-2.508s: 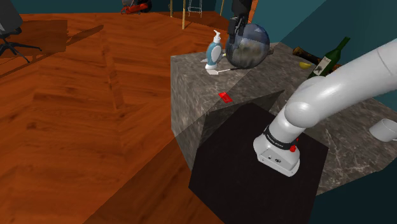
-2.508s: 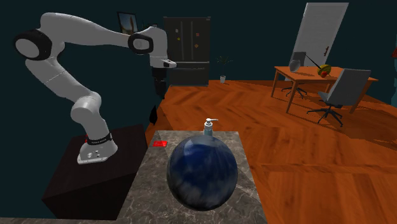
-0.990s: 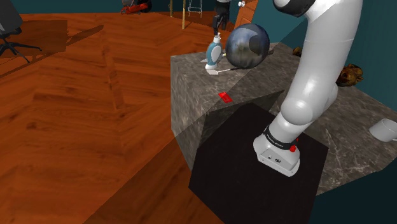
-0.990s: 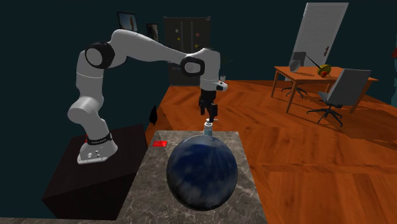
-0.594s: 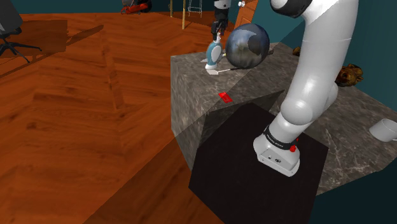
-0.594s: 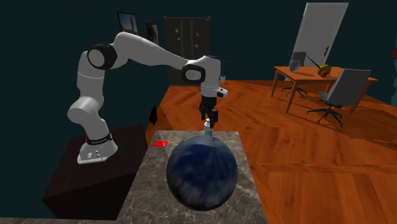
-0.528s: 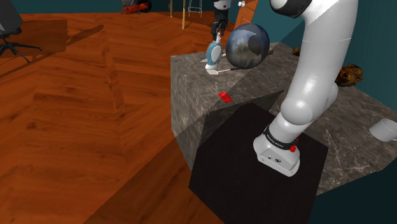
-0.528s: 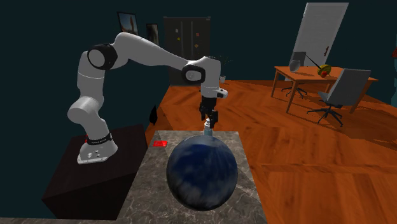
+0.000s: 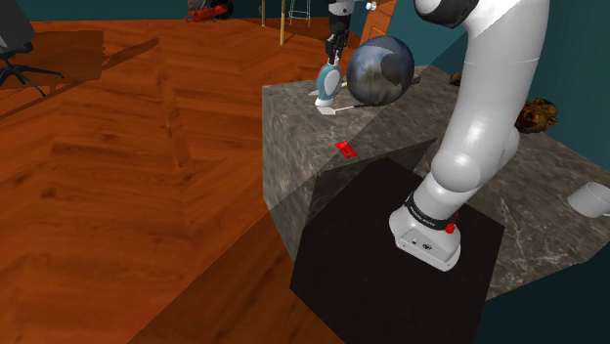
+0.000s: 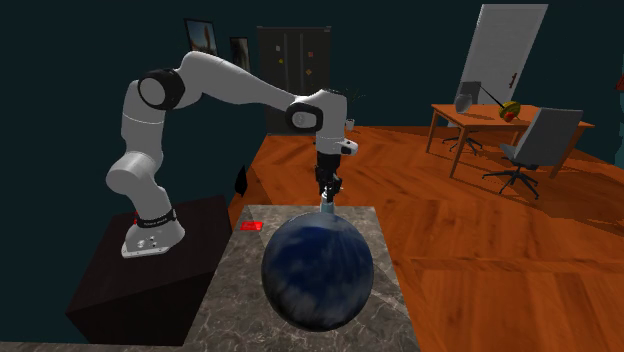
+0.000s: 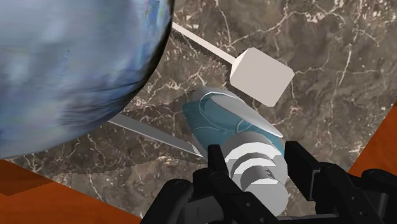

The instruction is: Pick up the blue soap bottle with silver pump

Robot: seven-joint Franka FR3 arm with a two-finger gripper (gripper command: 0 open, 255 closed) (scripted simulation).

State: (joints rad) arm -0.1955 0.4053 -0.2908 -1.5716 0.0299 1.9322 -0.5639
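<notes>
Jaws come lower, parted, astride pump (image 11: 257, 167) of soap bottle (image 11: 216, 121)

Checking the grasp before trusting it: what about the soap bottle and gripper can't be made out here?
Second exterior view: most of the soap bottle is hidden behind the dark blue ball.
Shoulder view: the gripper above the bottle is too small to read its opening.
Wrist view: the bottle's base is hidden beneath its own pump and body; the ball is cut off by the picture's edge.
</notes>
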